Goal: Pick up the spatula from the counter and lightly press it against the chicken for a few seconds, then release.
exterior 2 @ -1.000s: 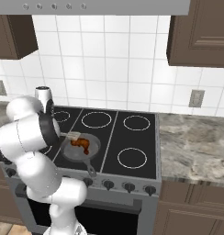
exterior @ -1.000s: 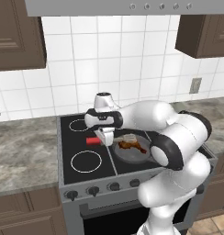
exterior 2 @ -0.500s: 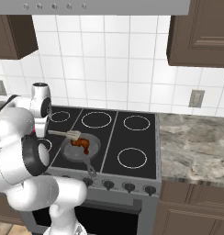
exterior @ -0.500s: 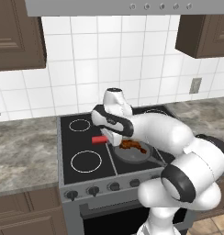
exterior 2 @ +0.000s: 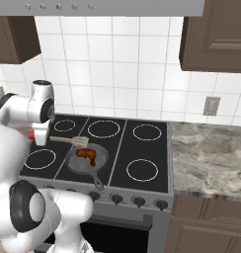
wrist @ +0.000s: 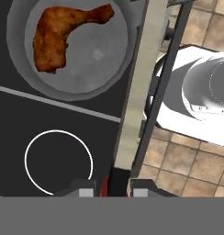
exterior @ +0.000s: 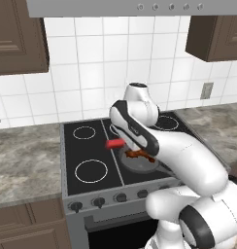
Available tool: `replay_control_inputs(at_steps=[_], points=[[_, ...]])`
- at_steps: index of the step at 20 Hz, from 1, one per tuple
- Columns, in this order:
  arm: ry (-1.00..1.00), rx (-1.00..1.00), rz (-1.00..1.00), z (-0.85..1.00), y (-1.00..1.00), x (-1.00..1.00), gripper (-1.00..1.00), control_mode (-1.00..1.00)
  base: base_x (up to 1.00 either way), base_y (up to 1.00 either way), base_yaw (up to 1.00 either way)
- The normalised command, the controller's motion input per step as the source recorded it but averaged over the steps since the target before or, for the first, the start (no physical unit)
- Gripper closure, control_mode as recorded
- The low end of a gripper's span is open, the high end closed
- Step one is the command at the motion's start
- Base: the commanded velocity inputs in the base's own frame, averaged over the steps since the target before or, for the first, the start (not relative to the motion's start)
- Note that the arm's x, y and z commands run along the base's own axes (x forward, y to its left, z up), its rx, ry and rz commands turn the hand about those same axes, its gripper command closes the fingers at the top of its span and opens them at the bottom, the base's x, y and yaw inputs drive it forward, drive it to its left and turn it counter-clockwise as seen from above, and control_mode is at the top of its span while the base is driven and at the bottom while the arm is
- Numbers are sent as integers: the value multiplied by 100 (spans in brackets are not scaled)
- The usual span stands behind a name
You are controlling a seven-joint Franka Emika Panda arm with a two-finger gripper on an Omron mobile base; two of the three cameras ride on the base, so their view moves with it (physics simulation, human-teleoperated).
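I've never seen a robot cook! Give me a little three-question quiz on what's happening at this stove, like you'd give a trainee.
1. True or false: the gripper is shut on the spatula.
2. What lies in the pan? A) egg B) chicken C) sausage
3. Fill in: right now the spatula is ___ the chicken (touching / apart from).
Key: 1 true; 2 B; 3 apart from.

Open from above onto pan [exterior 2: 100, 159] and chicken [exterior 2: 86, 155], apart from spatula [exterior 2: 70, 141] over its rim. Bare right burners [exterior 2: 140, 170] alongside. Watch pan handle [exterior 2: 97, 182] jutting frontward; hood [exterior 2: 117, 6] well overhead, backsplash [exterior 2: 117, 64] behind.
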Motion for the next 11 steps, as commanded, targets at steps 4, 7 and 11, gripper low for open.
replay_control_inputs(at_steps=[4,7,11], points=[[-4,1,0,48,-27,-61,100,-100,0,0,0],[-3,2,0,47,-24,-61,100,-100,0,0,0],[0,5,0,46,-27,-59,100,-100,0,0,0]])
